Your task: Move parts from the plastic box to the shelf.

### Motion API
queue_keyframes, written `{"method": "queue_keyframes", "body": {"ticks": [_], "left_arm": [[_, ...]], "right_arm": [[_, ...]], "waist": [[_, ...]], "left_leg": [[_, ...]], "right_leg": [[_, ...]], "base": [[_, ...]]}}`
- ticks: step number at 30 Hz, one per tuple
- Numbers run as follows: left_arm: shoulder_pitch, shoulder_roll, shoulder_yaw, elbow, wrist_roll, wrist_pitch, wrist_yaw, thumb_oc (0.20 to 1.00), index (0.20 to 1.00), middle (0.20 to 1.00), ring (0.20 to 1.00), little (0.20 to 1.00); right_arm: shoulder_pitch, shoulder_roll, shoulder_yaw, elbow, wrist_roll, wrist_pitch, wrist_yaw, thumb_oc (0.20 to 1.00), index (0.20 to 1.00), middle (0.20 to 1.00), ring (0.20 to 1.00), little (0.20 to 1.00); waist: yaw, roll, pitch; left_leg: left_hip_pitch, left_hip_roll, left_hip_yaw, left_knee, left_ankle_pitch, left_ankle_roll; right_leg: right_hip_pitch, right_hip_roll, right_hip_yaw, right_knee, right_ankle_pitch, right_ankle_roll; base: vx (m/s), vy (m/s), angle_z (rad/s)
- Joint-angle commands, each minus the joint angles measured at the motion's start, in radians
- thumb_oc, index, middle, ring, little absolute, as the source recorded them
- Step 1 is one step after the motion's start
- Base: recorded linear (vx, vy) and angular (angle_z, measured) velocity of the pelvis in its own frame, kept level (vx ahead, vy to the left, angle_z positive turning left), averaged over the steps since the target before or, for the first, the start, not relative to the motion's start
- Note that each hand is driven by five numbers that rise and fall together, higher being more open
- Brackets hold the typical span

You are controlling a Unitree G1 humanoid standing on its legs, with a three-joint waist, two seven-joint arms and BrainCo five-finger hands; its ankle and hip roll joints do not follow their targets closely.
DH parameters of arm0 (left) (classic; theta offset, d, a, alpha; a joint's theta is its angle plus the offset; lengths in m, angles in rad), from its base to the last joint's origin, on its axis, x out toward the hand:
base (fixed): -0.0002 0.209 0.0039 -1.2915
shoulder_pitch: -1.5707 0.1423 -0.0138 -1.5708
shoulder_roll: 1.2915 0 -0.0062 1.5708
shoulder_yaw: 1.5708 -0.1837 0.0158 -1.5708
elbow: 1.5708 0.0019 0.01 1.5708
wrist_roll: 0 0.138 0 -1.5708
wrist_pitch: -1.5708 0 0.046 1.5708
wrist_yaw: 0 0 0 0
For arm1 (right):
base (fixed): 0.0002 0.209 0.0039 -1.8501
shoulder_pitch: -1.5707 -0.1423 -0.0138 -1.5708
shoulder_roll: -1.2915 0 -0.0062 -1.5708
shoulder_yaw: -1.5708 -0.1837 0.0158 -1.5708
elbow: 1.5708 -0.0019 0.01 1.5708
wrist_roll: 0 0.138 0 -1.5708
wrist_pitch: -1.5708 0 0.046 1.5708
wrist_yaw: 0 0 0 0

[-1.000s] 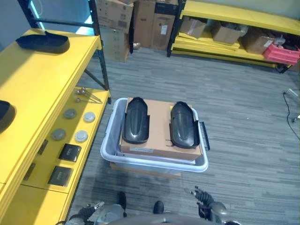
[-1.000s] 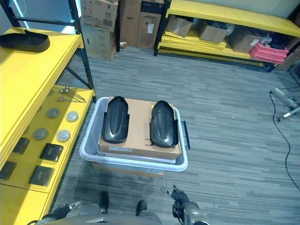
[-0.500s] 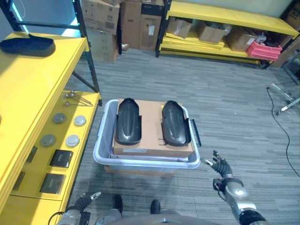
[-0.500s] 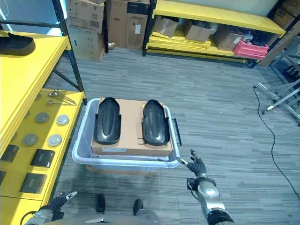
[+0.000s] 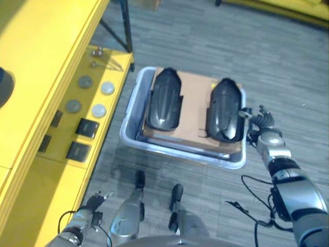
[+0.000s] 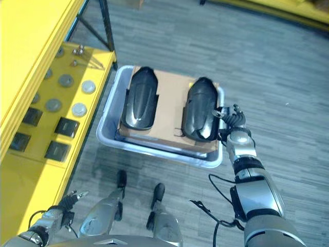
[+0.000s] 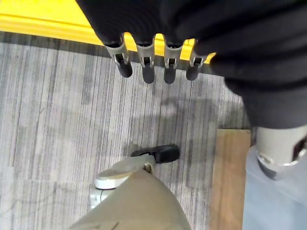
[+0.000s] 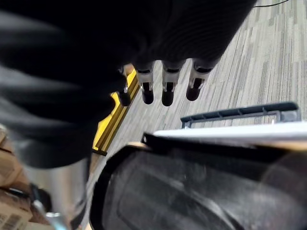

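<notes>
Two black parts are seen lying side by side on a brown cardboard (image 5: 197,105) inside the grey box (image 5: 134,110), which stands on a brown cardboard box at about 12 o'clock from the robot. The left part (image 5: 164,99) is placed toward 11 o'clock and the right part (image 5: 224,110) toward 1 o'clock; they are apart, with bare cardboard between them. The right hand (image 6: 233,119) is held at the 3 o'clock edge of the box, just beside the right part, with its fingers (image 8: 167,88) straight and spread, so it is open and nothing is gripped. Whether the part is touched cannot be told. The left hand (image 5: 94,201) is seen low at 7 o'clock, over the floor, with fingers (image 7: 146,67) straight and nothing held. The yellow shelf (image 5: 46,62) runs along the 9 o'clock side, and small round discs (image 5: 99,110) and dark square pieces (image 5: 86,128) are laid on its lower level.
</notes>
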Motion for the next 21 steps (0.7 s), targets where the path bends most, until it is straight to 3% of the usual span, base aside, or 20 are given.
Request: {"method": "queue_keyframes", "body": {"ticks": [1, 8, 12, 13, 14, 15, 19, 21], "left_arm": [[-0.026, -0.01, -0.088, 0.051, -0.06, -0.034, -0.019, 1.0, 1.0, 1.0, 1.0, 1.0], [-0.063, -0.004, -0.115, 0.027, -0.108, -0.029, -0.032, 1.0, 1.0, 1.0, 1.0, 1.0], [-0.067, -0.013, -0.132, 0.037, -0.115, -0.041, -0.038, 1.0, 1.0, 1.0, 1.0, 1.0], [-0.069, -0.013, -0.131, 0.039, -0.113, -0.041, -0.04, 1.0, 1.0, 1.0, 1.0, 1.0], [-0.071, -0.013, -0.132, 0.041, -0.11, -0.043, -0.042, 1.0, 1.0, 1.0, 1.0, 1.0], [-0.074, -0.013, -0.132, 0.043, -0.109, -0.042, -0.044, 1.0, 1.0, 1.0, 1.0, 1.0], [-0.071, -0.011, -0.131, 0.046, -0.095, -0.059, -0.05, 1.0, 1.0, 1.0, 1.0, 1.0], [-0.067, -0.008, -0.128, 0.045, -0.076, -0.09, -0.045, 1.0, 1.0, 1.0, 1.0, 1.0]], "right_arm": [[-0.009, -0.137, 0.047, 0.01, -0.042, 0.024, -0.085, 1.0, 1.0, 1.0, 1.0, 1.0], [-0.073, -0.156, 0.098, 0.069, -0.095, 0.132, -0.104, 1.0, 1.0, 1.0, 1.0, 1.0], [-0.045, -0.109, 0.109, 0.153, -0.133, 0.249, -0.042, 1.0, 1.0, 1.0, 1.0, 1.0], [-0.038, -0.099, 0.112, 0.171, -0.143, 0.266, -0.002, 0.956, 0.956, 0.956, 0.956, 0.956], [-0.033, -0.087, 0.123, 0.195, -0.166, 0.28, 0.041, 0.363, 0.363, 0.363, 0.363, 0.363], [-0.031, -0.077, 0.135, 0.211, -0.183, 0.293, 0.068, 0.2, 0.2, 0.2, 0.2, 0.2], [-0.023, -0.067, 0.154, 0.236, -0.159, 0.288, 0.087, 0.2, 0.2, 0.2, 0.2, 0.2], [-0.001, -0.049, 0.141, 0.23, -0.124, 0.222, 0.058, 0.2, 0.2, 0.2, 0.2, 0.2]], "waist": [[-0.005, 0.042, -0.035], [0.002, 0.062, 0.008], [0.006, 0.076, 0.032], [0.008, 0.078, 0.033], [0.01, 0.08, 0.035], [0.011, 0.081, 0.036], [0.017, 0.085, 0.035], [0.017, 0.081, 0.021]], "left_leg": [[0.026, 0.086, -0.037, -0.035, -0.032, -0.097], [-0.009, 0.08, -0.048, -0.035, -0.026, -0.101], [-0.016, 0.076, -0.056, -0.035, -0.03, -0.104], [-0.017, 0.075, -0.056, -0.035, -0.03, -0.104], [-0.018, 0.074, -0.056, -0.035, -0.03, -0.104], [-0.018, 0.075, -0.054, -0.035, -0.03, -0.105], [-0.017, 0.075, -0.056, -0.035, -0.028, -0.107], [-0.007, 0.075, -0.06, -0.035, -0.03, -0.113]], "right_leg": [[0.012, -0.058, -0.008, 0.03, -0.056, 0.056], [-0.025, -0.068, -0.007, 0.044, -0.059, 0.061], [-0.038, -0.081, -0.015, 0.054, -0.061, 0.064], [-0.039, -0.084, -0.016, 0.054, -0.059, 0.065], [-0.039, -0.087, -0.019, 0.052, -0.058, 0.065], [-0.039, -0.09, -0.02, 0.051, -0.055, 0.065], [-0.037, -0.094, -0.026, 0.048, -0.052, 0.066], [-0.026, -0.094, -0.03, 0.045, -0.053, 0.066]], "base": [[-0.01, 0.024, 0.08], [-0.01, 0.019, 0.01], [0.0, 0.0, 0.0], [0.0, 0.0, 0.0], [0.0, 0.0, 0.0], [0.0, 0.0, 0.0], [-0.01, -0.01, 0.03], [-0.04, -0.047, 0.14]]}}
